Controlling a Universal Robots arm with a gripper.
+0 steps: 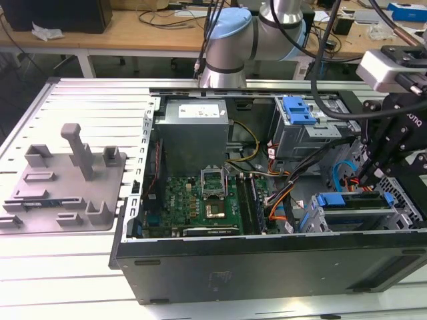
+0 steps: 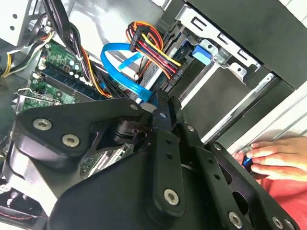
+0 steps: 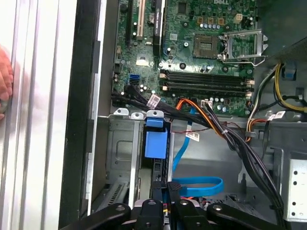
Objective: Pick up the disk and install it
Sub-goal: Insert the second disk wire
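One open PC case (image 1: 267, 267) lying flat on slatted aluminium table (image 1: 73, 280); wooden benches (image 1: 133, 33) behind. Grey plastic fixture (image 1: 67, 180) at exterior view's left, right beside case. White sticker on grey metal box (image 1: 193, 133), print not legible. Green board (image 1: 193, 203), black sheet-metal walls, orange, yellow and blue cables. Disk (image 1: 350, 212), silver with blue bracket, seated in cage at exterior view's right. Gripper (image 1: 377, 175) just above disk; nearly closed. Hand (image 2: 276, 155) resting on table beside case.
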